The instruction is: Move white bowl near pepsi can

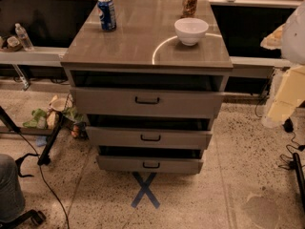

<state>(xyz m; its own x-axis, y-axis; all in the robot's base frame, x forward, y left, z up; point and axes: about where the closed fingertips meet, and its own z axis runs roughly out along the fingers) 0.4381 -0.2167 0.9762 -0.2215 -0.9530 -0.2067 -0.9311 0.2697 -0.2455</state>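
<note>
The white bowl (191, 30) stands upright on the right side of the drawer cabinet's top (138, 46), towards the front. The pepsi can (106, 14), blue with a silver top, stands upright at the back left of the same top, well apart from the bowl. My gripper (280, 109) hangs at the right edge of the view, off to the right of the cabinet and higher than its top. It touches nothing and is far from both the bowl and the can.
A brownish-orange can (189, 2) stands just behind the bowl. The cabinet has three partly pulled-out drawers (147, 100). A water bottle (23, 36) sits on a left ledge. Cables and clutter (52, 118) lie on the floor at left, and a blue tape cross (145, 190) lies in front.
</note>
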